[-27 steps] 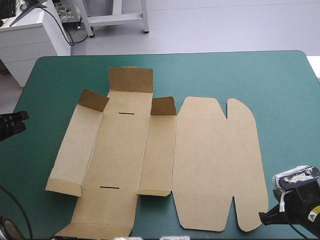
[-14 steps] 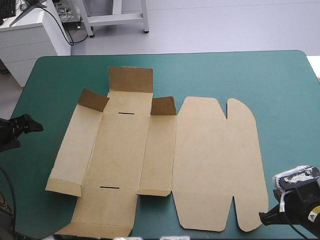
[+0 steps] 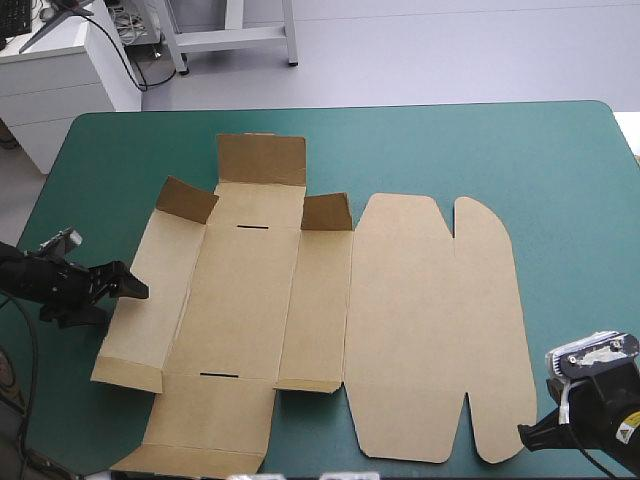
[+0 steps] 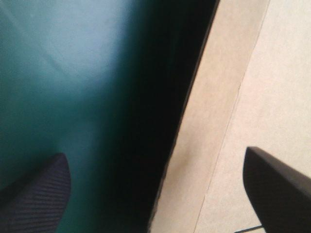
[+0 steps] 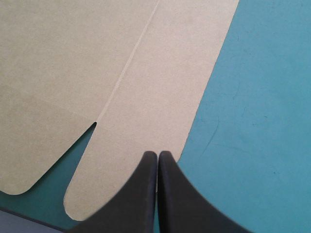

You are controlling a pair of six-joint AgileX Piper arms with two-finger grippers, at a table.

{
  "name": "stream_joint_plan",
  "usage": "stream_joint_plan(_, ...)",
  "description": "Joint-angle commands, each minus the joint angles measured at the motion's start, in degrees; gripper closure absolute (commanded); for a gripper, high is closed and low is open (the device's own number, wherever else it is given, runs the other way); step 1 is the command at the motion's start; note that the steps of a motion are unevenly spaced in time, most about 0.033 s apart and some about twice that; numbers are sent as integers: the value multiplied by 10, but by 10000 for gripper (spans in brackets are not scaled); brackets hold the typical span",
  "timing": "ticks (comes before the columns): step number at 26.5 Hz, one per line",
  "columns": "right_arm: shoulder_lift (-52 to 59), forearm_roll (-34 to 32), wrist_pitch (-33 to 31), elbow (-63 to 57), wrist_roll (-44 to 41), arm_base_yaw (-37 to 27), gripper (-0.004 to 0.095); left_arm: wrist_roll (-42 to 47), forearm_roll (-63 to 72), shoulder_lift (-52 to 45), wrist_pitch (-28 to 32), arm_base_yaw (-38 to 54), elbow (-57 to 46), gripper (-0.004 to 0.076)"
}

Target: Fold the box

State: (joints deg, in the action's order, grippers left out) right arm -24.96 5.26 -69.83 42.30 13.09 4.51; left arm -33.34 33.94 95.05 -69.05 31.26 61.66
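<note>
Flatly spread on the teal-green-covered desk (image 3: 560, 180) lies the box (image 3: 300, 300), a cut sheet of brown board that fills the middle of the desk from close to the far edge down to the near edge. Its central panel shows two short dark slots, one toward the far end (image 3: 254, 228) and one toward the near end (image 3: 216, 376). At the far end a rectangular flap (image 3: 261, 158) stands raised, and two smaller corner flaps (image 3: 186, 200) beside it tilt upward, one on each side. The wide lid part (image 3: 430, 320) lies flat on the right, with a rounded strip along its right side and a notch at each end.

The left gripper (image 3: 135, 290) comes in from the desk's left and points at the left edge of the box's long left panel, about midway along it. In the left wrist view its black fingers (image 4: 39, 189) stand well apart: one is over the teal-green cover, the other over the brown board, and the board's left edge runs between them with a dark shadow beside it on the cover. Nothing is clamped in the left gripper (image 4: 154, 155).

The right gripper (image 3: 525, 432) sits at the near right corner of the desk, just beside the near right corner of the lid part. In the right wrist view its fingers (image 5: 141, 194) are pressed together in one pointed arch, and the tip of the right gripper (image 5: 158, 154) lies at the edge of the rounded strip; whether it touches the board cannot be told.
</note>
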Motion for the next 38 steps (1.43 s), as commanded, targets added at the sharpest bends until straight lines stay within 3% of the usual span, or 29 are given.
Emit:
stream_joint_plan(1, -5, -1, 25, 12, 6, -4, 921, -2, 23, -21, -55, -21, -1, 48)
stream_joint_plan(8, -5, 0, 24, 12, 7, -4, 921, -2, 21, -22, -55, -75, -55, 52)
stream_joint_plan(12, -5, 0, 25, 12, 7, -4, 921, -2, 25, -22, -55, -87, -70, 123)
stream_joint_plan(16, -5, 1, 24, 12, 7, -4, 921, 0, 28, -22, -55, -90, -70, 318)
stream_joint_plan(17, -5, 1, 24, 12, 7, -4, 921, 0, 29, -22, -55, -90, -70, 386)
stream_joint_plan(18, -5, 1, 24, 12, 7, -4, 921, 0, 32, -22, -55, -90, -70, 521)
stream_joint_plan(21, -5, 1, 24, 12, 7, -4, 921, 0, 38, -22, -55, -90, -70, 721)
stream_joint_plan(31, -5, -1, 24, 12, 7, -4, 921, -6, 63, -24, -55, -90, -59, 732)
stream_joint_plan(38, -5, -4, 25, 12, 20, -4, 921, -59, 95, -57, -55, -107, -12, 732)
